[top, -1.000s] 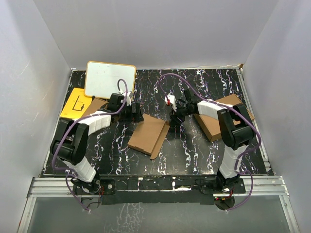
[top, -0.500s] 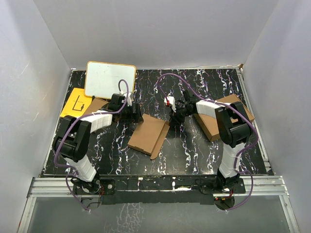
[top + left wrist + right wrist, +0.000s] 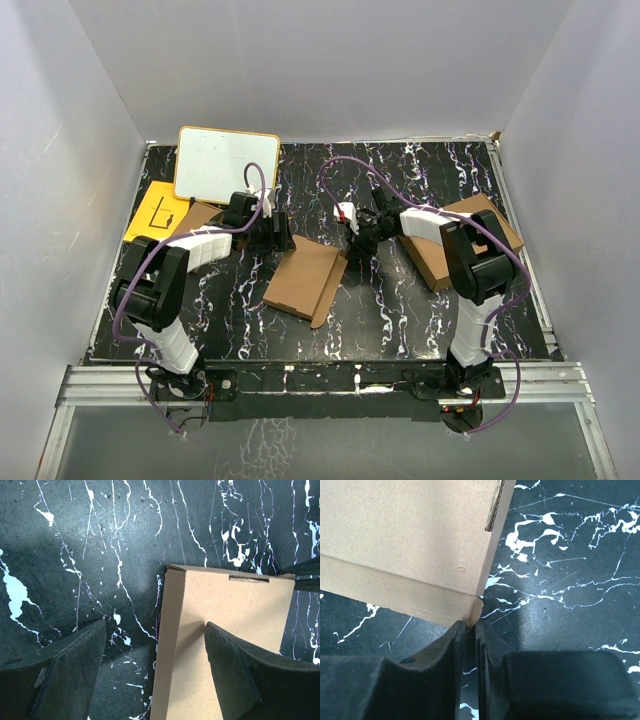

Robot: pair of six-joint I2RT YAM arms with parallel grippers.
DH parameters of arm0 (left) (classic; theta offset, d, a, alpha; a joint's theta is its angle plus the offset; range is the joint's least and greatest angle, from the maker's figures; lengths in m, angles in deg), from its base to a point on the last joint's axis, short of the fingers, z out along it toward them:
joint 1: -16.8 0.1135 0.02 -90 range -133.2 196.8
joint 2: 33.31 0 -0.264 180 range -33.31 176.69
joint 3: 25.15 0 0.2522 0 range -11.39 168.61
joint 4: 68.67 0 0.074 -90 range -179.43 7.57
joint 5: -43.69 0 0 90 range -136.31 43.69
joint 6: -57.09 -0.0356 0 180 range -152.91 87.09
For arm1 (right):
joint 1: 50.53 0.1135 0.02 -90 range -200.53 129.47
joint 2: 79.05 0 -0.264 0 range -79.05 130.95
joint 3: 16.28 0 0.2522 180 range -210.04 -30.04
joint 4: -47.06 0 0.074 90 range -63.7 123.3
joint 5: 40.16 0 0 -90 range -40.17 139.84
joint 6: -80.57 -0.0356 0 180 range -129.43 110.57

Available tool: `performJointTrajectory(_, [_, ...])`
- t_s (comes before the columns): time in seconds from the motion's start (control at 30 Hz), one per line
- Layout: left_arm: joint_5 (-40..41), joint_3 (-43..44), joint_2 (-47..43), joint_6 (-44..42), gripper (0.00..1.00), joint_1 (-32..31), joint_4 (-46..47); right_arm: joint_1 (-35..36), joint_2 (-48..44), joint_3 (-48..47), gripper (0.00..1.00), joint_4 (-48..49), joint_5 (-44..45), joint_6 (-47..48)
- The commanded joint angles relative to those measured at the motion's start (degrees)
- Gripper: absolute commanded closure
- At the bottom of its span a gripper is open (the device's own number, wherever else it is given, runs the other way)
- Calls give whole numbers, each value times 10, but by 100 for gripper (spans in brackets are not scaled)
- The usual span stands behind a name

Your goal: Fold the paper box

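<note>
The paper box (image 3: 305,278) lies flat near the tabletop's centre. Your right gripper (image 3: 470,627) is almost closed, pinching the box corner nearest the tabletop's right edge. Your left gripper (image 3: 155,630) is open, straddling the opposite side; seat it squarely before closing.

whiteboard (image 3: 226,163): far left | yellow sheet (image 3: 155,212): just beside it | brown box (image 3: 432,262): right | table (image 3: 400,310): black marbled
</note>
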Motion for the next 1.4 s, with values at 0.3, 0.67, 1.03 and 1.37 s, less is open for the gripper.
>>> performJointTrajectory(0.3, [-10,5,9,5,23,2,-27,8,-24,-1,77,61,3,-5])
performJointTrajectory(0.67, [-16,18,21,4,23,2,-32,18,-26,7,74,79,12,-9])
performJointTrajectory(1.03, [-15,21,28,2,25,2,-35,18,-24,7,78,89,15,-18])
performJointTrajectory(1.37, [-13,34,40,-9,26,2,-45,26,-48,21,90,78,-26,18])
